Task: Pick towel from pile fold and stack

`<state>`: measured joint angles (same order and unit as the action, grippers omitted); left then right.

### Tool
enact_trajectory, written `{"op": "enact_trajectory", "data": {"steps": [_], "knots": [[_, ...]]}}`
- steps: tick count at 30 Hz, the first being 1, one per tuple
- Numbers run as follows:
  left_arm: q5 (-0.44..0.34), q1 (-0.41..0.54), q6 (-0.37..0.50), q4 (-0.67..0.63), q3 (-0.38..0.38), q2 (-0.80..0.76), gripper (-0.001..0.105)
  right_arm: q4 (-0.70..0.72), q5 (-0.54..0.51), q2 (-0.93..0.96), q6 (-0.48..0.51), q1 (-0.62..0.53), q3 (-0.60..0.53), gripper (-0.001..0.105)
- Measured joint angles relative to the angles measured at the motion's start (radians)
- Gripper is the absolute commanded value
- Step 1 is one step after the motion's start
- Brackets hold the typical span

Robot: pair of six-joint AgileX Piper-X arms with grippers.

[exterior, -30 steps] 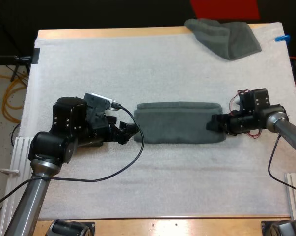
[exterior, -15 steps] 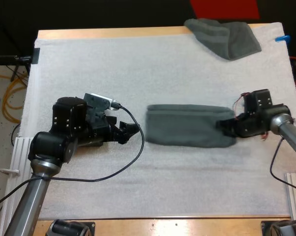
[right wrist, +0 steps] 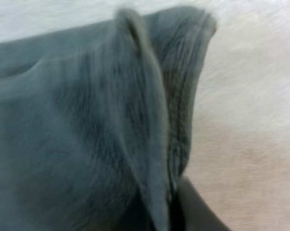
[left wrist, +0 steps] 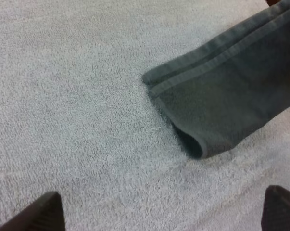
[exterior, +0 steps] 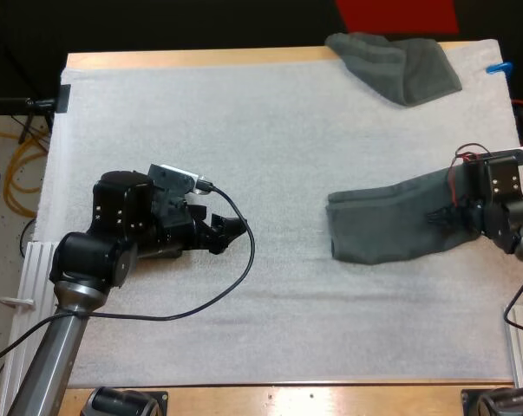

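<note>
1 folded towel (exterior: 382, 227) is pinched in right claw (exterior: 445, 217); left claw (exterior: 235, 228) gapes wide, empty.

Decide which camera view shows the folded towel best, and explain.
The high view: most of the folded towel is visible, its right end gripped by the right tool. The left wrist view shows its free end, layered edges plain. The right wrist view shows a close bunched fold.

I see a wooden table (exterior: 200, 58) under a white mat (exterior: 244, 113). Left of it is pale speckled floor (exterior: 1, 238) with yellow cable (exterior: 22, 169). Beyond is darkness and a red strip (exterior: 398, 16).
</note>
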<state>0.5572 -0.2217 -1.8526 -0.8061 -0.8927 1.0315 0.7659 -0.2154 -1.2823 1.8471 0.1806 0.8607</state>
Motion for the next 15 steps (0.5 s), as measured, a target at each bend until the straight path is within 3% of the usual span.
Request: {"op": "enact_trajectory", "data": {"steps": [7,15], "knots": [[0.019,0.0,0.0,0.0,0.0,0.0,0.079,-0.038,0.278,-0.017,-0.221,0.105,0.0,0.0],[0.077,0.0,-0.002,0.0,0.0,0.0,0.079,-0.162,0.346,-0.127,-0.372,0.225,0.0,0.0]]}}
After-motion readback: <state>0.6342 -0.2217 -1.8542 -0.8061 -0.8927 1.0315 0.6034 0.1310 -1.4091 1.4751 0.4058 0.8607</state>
